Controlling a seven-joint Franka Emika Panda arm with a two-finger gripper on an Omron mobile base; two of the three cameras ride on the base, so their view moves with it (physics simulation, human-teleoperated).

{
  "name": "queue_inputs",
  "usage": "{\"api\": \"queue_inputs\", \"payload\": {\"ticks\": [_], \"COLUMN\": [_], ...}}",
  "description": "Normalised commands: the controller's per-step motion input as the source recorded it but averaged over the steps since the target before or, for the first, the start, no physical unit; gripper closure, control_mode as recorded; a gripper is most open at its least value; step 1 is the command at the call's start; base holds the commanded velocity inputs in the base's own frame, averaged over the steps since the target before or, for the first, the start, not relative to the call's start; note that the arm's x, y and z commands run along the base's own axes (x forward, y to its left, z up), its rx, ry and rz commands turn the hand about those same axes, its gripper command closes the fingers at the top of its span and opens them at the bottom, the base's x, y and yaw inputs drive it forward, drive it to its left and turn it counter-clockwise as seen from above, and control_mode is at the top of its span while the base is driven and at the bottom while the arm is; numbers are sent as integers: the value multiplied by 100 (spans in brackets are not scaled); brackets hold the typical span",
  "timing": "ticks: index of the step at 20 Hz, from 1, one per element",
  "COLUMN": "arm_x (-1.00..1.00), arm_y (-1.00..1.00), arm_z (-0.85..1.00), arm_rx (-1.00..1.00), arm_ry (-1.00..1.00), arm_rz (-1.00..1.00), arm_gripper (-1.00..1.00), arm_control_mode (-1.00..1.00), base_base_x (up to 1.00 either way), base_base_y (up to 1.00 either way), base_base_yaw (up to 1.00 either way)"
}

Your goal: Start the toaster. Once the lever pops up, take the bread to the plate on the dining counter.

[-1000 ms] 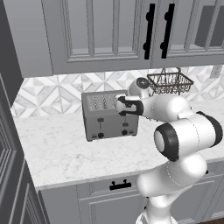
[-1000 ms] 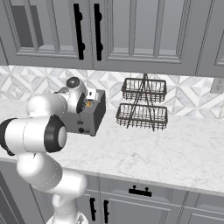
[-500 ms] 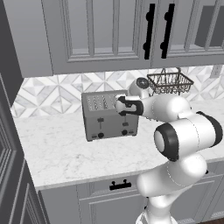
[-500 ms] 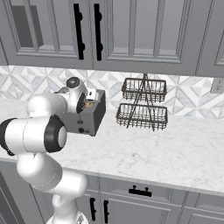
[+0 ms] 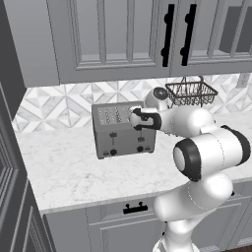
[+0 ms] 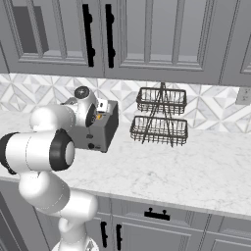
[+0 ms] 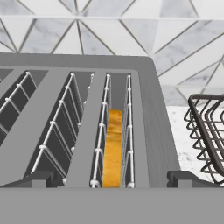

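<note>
While hovering above toaster (image 7: 148, 109), open gripper (image 7: 109, 177) straddles bread (image 7: 113, 148), edge-on along slot.

Marble worktop (image 5: 74, 172): toaster (image 5: 120, 130) + wire rack (image 6: 159, 117) on it.

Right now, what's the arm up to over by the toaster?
The gripper is open and holds nothing, poised over the top right end of the toaster. The bread sits down inside the rightmost slot, its orange crust edge showing. The lever on the front is not being touched. A wire basket rack stands to the toaster's right on the counter.
</note>
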Motion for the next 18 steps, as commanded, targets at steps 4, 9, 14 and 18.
{"api": "queue_inputs", "payload": {"ticks": [4, 9, 14, 18], "arm_x": [0, 0, 0, 0], "arm_y": [0, 0, 0, 0], "arm_z": [0, 0, 0, 0], "arm_rx": [0, 0, 0, 0], "arm_ry": [0, 0, 0, 0], "arm_rz": [0, 0, 0, 0], "arm_gripper": [-100, -100, -100, -100], "arm_control_mode": [-100, -100, -100, -100], "base_base_x": [0, 0, 0, 0], "base_base_y": [0, 0, 0, 0], "base_base_yaw": [0, 0, 0, 0]}}
